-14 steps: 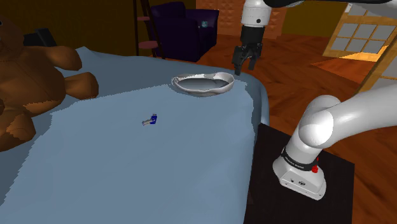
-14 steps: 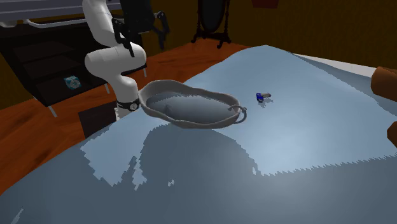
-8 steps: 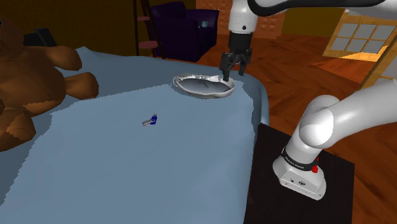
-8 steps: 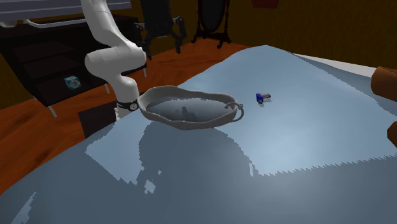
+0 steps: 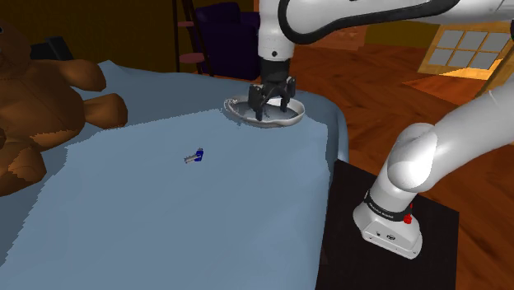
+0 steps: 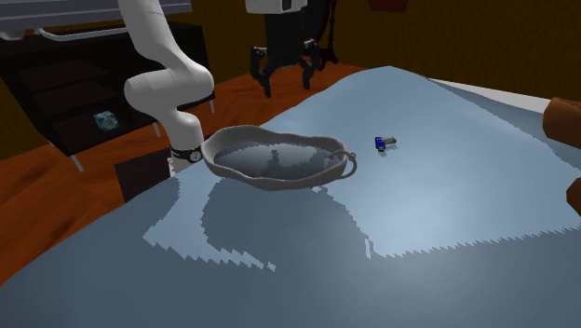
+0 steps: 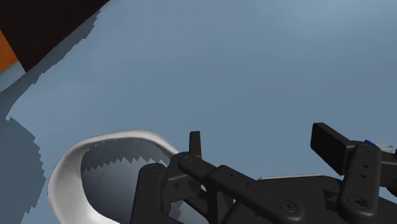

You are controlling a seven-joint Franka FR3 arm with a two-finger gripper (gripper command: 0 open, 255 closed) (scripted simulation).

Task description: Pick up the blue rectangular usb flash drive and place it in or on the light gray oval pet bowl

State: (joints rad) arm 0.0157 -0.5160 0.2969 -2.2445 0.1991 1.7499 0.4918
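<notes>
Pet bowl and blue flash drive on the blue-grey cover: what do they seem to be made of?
The light grey oval pet bowl looks like glossy metal or glazed ceramic: its inside mirrors dark shapes. The small blue rectangular usb flash drive seems to be matte plastic with a grey, likely metal, plug; too small to be sure.

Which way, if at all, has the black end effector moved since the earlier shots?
Yes. In the shoulder view the black end effector swung left and down, from beyond the light grey oval bowl's right end to over it.
</notes>
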